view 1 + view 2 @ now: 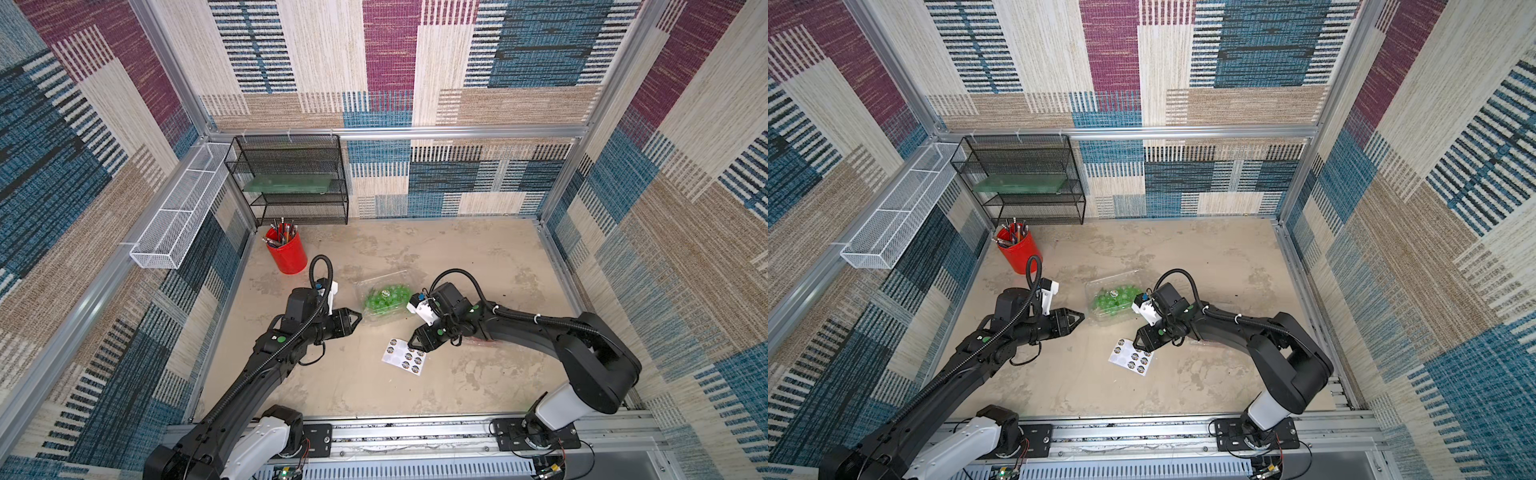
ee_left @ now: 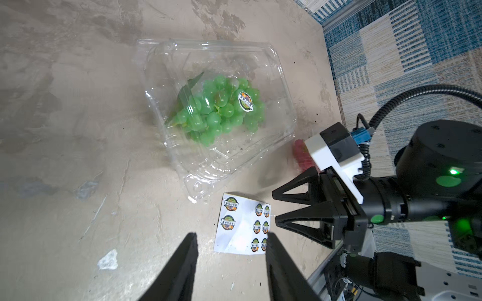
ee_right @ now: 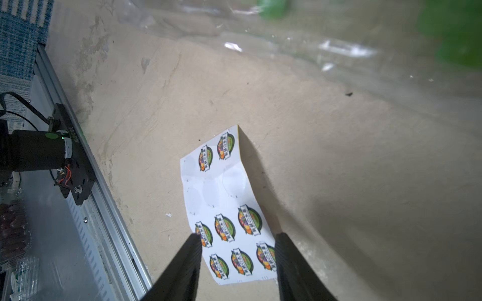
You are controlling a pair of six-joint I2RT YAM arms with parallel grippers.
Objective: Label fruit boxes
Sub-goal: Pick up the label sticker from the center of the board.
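Green-grape box (image 1: 382, 301) (sticker (image 2: 246, 101) on its lid): left gripper (image 1: 358, 317) at its 8 o'clock, right gripper (image 1: 410, 341) at 5 o'clock over the sticker sheet (image 1: 401, 359); both have fingers spread and empty.

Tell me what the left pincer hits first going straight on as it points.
Probably the green grape box, at its near corner; the left pincer aims there, though its height is unclear.

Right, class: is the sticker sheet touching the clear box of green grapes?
Apart. The right wrist view shows a stretch of bare table between the sticker sheet and the clear box. Both top views show the same gap.
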